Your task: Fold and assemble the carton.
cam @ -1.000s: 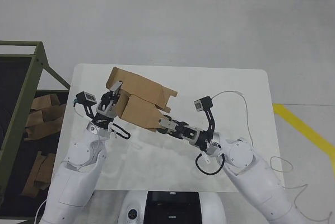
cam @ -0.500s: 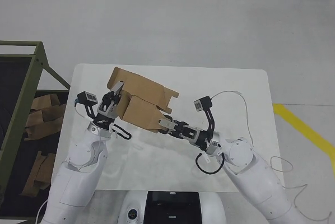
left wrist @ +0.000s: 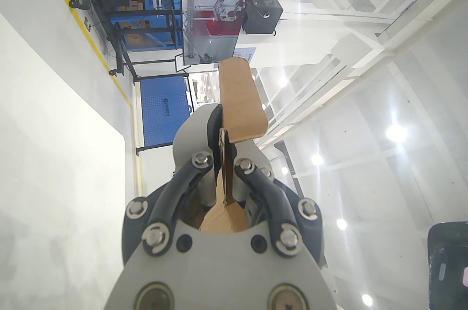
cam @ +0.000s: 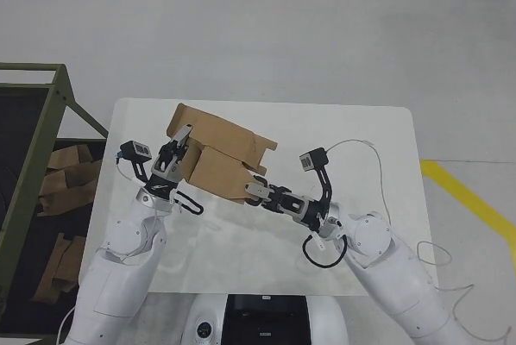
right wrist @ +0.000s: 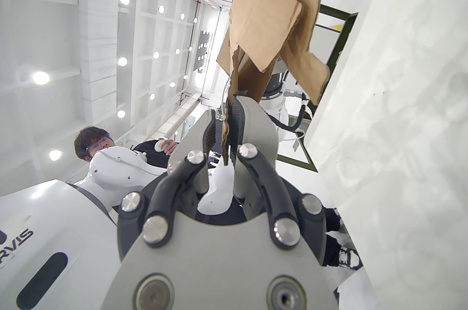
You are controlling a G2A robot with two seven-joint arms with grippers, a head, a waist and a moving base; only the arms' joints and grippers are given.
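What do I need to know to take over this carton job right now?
Left tool: shut on one edge of the carton.
Right tool: still closing on the carton's opposite edge, nearer the robot.
Carton: held by the left arm over the table; I cannot tell whether it touches the table.
Done: carton gripped by the left tool and partly opened out of flat.
Left: flaps hang loose. They need folding in and the carton closing.
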